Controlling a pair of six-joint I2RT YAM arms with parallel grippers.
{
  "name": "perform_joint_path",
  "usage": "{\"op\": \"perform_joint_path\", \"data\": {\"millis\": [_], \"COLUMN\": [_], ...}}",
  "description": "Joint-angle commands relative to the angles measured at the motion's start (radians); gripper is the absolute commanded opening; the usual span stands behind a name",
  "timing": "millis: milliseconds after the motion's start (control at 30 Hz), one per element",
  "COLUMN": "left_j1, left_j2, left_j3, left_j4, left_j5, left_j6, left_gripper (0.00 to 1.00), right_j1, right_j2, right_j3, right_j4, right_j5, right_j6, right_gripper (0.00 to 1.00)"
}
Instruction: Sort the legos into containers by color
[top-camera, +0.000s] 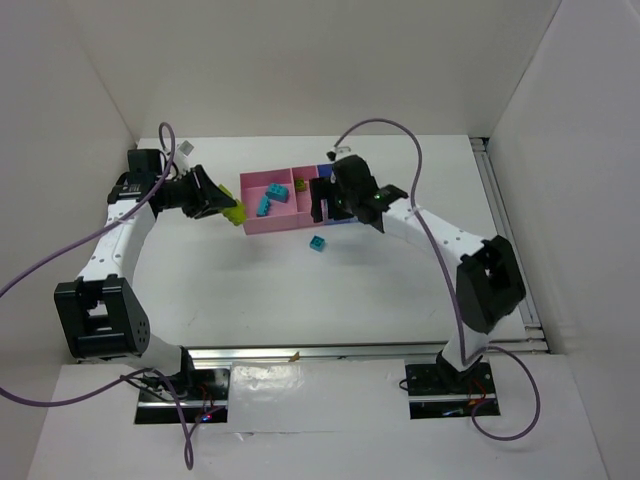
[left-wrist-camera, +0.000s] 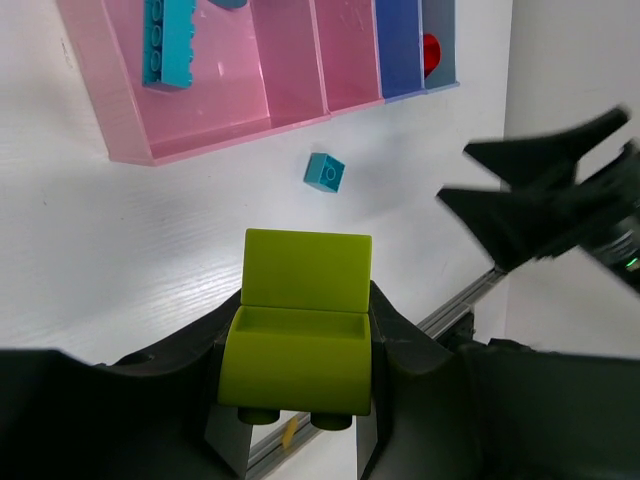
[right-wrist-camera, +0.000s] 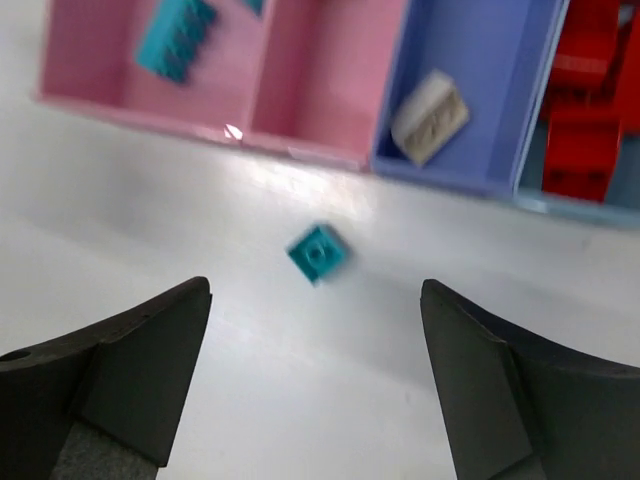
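Mostly sorted: cyan bricks (right-wrist-camera: 175, 38), beige brick (right-wrist-camera: 430, 117) and red bricks (right-wrist-camera: 585, 110) lie in the bins (top-camera: 275, 224); two remain, the left gripper (left-wrist-camera: 295, 400) clamped on the yellow-green brick (left-wrist-camera: 300, 330) at their 9 o'clock, and the right gripper (right-wrist-camera: 315, 300) wide open and empty over the loose cyan brick (right-wrist-camera: 318, 252) at 6 o'clock.

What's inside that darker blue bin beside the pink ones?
One pale beige brick lies in the periwinkle bin. The bin's far end runs off the right wrist view, and from above the right gripper covers most of it, so more may be hidden.
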Motion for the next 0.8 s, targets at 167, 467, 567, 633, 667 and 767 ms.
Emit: {"op": "perform_joint_path", "data": {"millis": [167, 467, 567, 633, 667, 767], "left_j1": [-0.003, -0.003, -0.003, -0.003, -0.003, -0.003], "left_j2": [-0.012, -0.012, -0.012, -0.012, -0.012, -0.012], "left_j3": [0.018, 0.018, 0.018, 0.018, 0.018, 0.018], "left_j4": [0.048, 0.028, 0.028, 0.028, 0.028, 0.028], "left_j5": [-0.008, -0.008, -0.017, -0.017, -0.017, -0.017], "left_j6": [-0.033, -0.024, -0.024, -0.024, -0.024, -0.024], "left_gripper": [0.0, 0.0, 0.0, 0.0, 0.0, 0.0], "right_j1": [0.152, 0.161, 0.14, 0.14, 0.13, 0.13], "right_j2": [0.019, 0.205, 0.243, 0.257, 0.269, 0.279], "right_j3": [-0.233, -0.155, -0.133, -0.121, -0.11, -0.097], "right_j4": [0.1, 0.189, 0.215, 0.226, 0.237, 0.237], "right_j5": [0.174, 0.245, 0.245, 0.245, 0.236, 0.236], "right_j6": [-0.02, -0.063, -0.074, -0.074, -0.074, -0.074], "right_gripper": [0.97, 0.89, 0.83, 0.79, 0.75, 0.58]}}
